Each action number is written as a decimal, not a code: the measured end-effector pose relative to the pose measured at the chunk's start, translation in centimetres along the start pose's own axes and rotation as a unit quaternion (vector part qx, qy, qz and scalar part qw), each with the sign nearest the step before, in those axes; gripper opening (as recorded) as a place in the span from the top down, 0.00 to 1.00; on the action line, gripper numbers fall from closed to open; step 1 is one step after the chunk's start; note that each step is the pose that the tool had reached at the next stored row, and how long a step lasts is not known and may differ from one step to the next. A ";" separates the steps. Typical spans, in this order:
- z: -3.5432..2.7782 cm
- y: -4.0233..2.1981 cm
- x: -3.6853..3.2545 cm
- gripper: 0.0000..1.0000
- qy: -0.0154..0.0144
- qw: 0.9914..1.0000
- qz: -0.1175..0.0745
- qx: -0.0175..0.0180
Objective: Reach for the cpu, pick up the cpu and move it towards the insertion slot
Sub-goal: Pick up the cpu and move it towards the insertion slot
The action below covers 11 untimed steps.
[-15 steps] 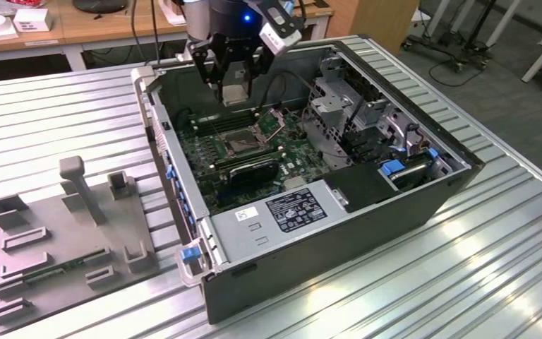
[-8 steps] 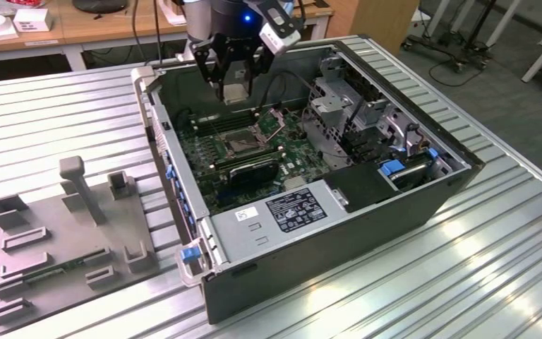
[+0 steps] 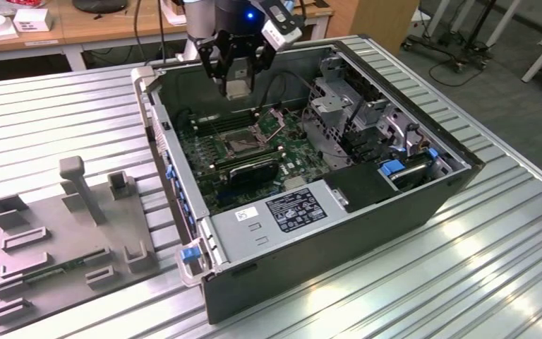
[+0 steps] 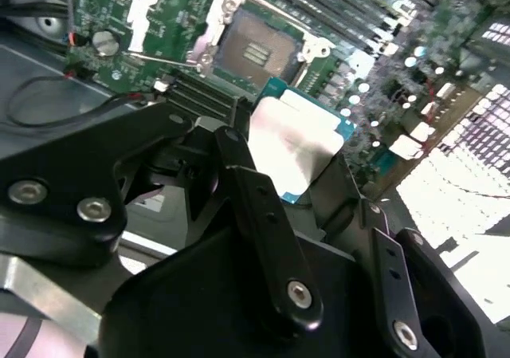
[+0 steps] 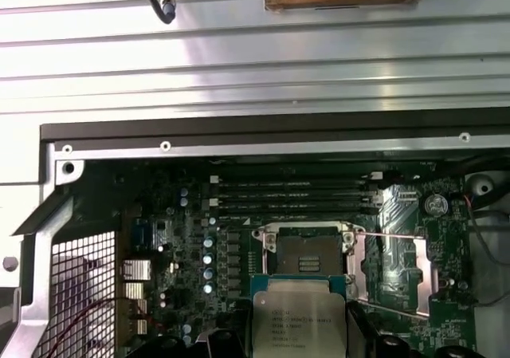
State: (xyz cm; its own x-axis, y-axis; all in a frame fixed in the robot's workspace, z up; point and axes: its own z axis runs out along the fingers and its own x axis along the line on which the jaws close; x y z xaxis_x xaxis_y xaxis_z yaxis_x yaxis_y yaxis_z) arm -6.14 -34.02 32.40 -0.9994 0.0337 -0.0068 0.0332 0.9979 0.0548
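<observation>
cpu (image 5: 293,320): you see a silvery-grey top with a teal-green rim
insertion slot (image 5: 307,250): silvery frame, dark centre
circuit board (image 3: 285,138): green
gripper (image 3: 237,86): black
computer case (image 3: 346,240): dark grey
table (image 3: 54,120): your ribbed bare metal

Silvery square cpu (image 4: 293,147) with teal rim is hanging tilted above the board, seemingly pinched at its edges; insertion slot (image 5: 307,250) is lying open just beyond, dark centre exposed.
</observation>
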 end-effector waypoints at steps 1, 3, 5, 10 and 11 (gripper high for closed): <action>0.03 0.10 -0.16 0.46 0.000 1.000 0.000 0.000; 0.10 0.29 -0.46 0.46 0.000 1.000 -0.001 0.000; 0.14 0.45 -0.55 0.46 0.000 1.000 -0.003 0.000; 0.12 0.67 -0.76 0.46 0.000 1.000 -0.005 0.000; 0.12 0.78 -0.81 0.46 0.001 1.000 -0.006 0.000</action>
State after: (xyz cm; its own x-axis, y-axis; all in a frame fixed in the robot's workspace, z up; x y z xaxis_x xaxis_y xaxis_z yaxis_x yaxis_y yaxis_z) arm -5.31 -33.26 32.33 -0.9997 0.0224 -0.0063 0.0220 0.9982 0.0552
